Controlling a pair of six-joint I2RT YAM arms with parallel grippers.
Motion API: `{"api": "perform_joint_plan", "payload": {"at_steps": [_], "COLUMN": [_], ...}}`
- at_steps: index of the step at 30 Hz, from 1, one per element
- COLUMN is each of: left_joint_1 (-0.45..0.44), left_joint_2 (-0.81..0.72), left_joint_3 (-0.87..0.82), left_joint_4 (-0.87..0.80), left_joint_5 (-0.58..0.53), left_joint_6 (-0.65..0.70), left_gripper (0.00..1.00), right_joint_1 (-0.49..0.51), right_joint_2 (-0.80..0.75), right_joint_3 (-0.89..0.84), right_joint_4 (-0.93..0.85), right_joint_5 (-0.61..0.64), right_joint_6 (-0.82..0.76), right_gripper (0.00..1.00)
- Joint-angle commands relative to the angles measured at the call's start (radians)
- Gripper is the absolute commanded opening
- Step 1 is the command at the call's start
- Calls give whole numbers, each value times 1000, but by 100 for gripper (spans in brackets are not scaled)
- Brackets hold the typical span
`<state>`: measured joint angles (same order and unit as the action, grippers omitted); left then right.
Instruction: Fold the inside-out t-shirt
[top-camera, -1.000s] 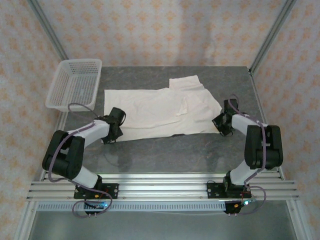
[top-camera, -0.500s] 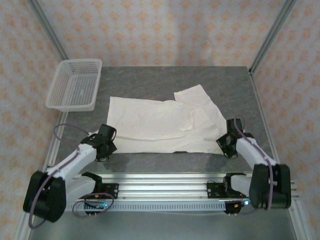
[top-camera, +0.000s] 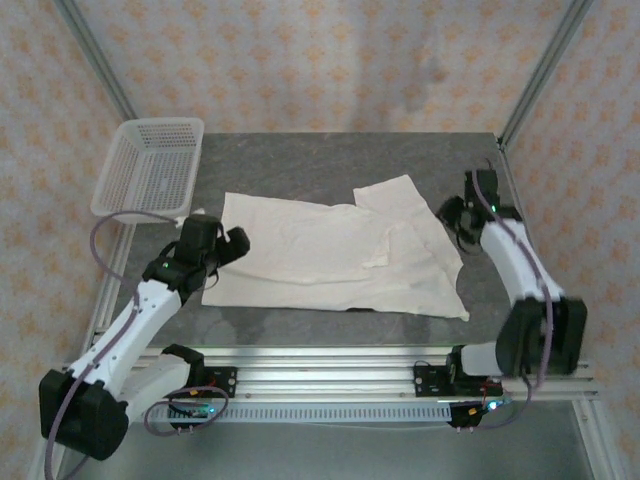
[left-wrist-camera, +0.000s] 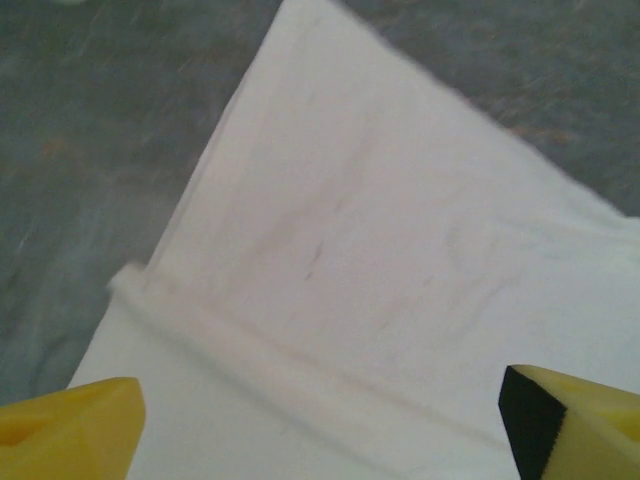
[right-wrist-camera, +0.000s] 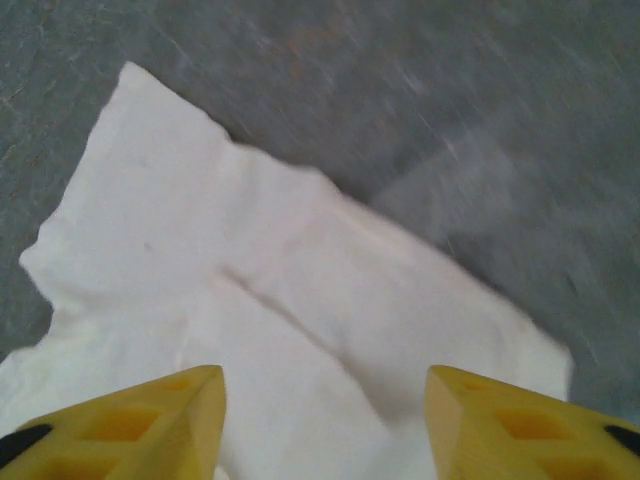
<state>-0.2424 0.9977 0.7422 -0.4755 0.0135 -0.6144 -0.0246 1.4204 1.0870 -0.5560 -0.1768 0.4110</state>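
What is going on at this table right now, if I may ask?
Two robot arms are folding an off-white t-shirt that lies spread on the grey table. The left gripper hovers open over the shirt's left edge, and the right gripper is open over its sleeve on the right. Neither holds the cloth. A white mesh basket sits at the far left corner.

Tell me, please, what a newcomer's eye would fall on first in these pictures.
The off-white t-shirt lies spread across the middle of the grey table, one sleeve angled toward the far right. An open hand hovers at each side: the left hand at its left edge, the right hand by that sleeve. A white mesh basket sits at the far left corner.
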Motion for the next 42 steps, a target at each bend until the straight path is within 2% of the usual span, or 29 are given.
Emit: {"api": "perform_joint_plan", "payload": {"at_steps": [1, 6, 12, 15, 17, 22, 25, 32, 35, 42], "left_joint_1": [-7, -7, -6, -6, -6, 3, 20, 71, 90, 107], "left_joint_2": [89, 147, 187, 199, 202, 251, 357, 644, 768, 992], "left_joint_3": [60, 92, 101, 102, 105, 144, 250, 513, 623, 826], "left_joint_4": [112, 152, 155, 154, 151, 122, 47, -53, -83, -154], "left_joint_5": [-4, 0, 4, 4, -5, -50, -90, -159, -162, -264], "left_joint_6": [113, 167, 186, 186, 185, 160, 131, 37, 28, 49], "left_gripper": [95, 98, 99, 99, 99, 99, 98, 91, 89, 83], "right_joint_1": [17, 45, 68, 68, 68, 68, 68, 66, 66, 66], "right_joint_2": [207, 506, 708, 754, 768, 770, 730, 507, 494, 513], "right_joint_3": [147, 406, 574, 602, 603, 603, 623, 468, 438, 441], "right_joint_4": [-21, -116, -175, -184, -188, -187, -197, -94, -85, -79], "right_joint_5": [76, 104, 103, 93, 91, 79, 64, 105, 85, 44], "right_joint_6": [-171, -246, -266, -256, -250, -252, -261, -232, -224, -215], "right_gripper": [57, 57, 58, 57, 51, 18, 2, 0, 0, 0]}}
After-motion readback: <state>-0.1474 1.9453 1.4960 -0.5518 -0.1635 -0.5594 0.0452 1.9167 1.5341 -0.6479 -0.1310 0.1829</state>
